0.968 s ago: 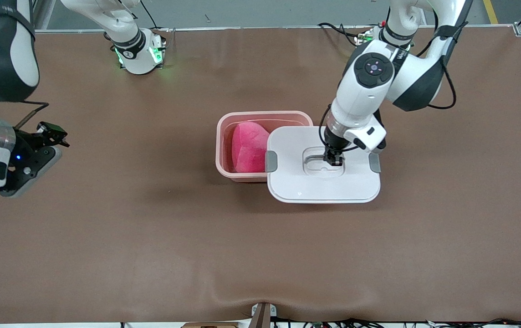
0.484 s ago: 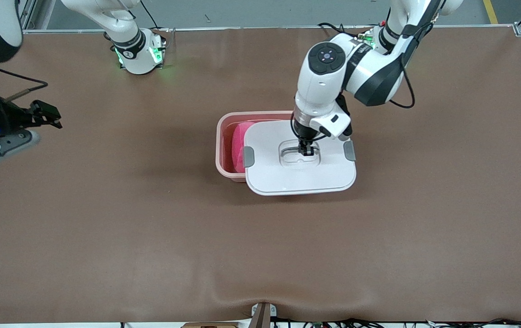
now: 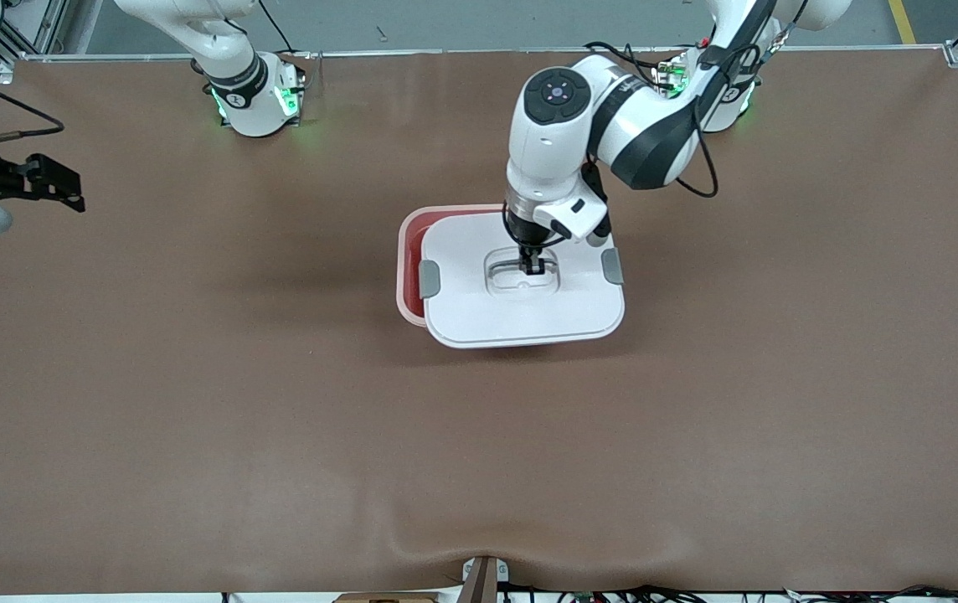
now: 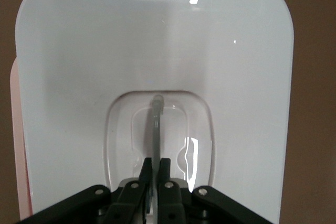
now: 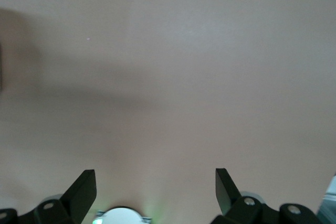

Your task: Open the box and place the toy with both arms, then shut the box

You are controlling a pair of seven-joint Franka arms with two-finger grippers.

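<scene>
Two clips sit unlatched as the left tool [image 3: 532,266], pinched on the handle [image 4: 156,129] of the lid [image 3: 521,322], holds it offset over the box [image 3: 409,251] at mid-table [image 3: 697,461]. Lowered so, it would likely snag the rim. Long axis runs between the arms' ends. The right tool [image 5: 155,182] is still drawing back, spread wide, at its end.

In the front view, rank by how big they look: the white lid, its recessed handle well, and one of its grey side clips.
Largest to smallest in the front view:
1. The lid, held by the left gripper, covering most of the box.
2. The handle well.
3. The side clip, clearly smallest.
</scene>
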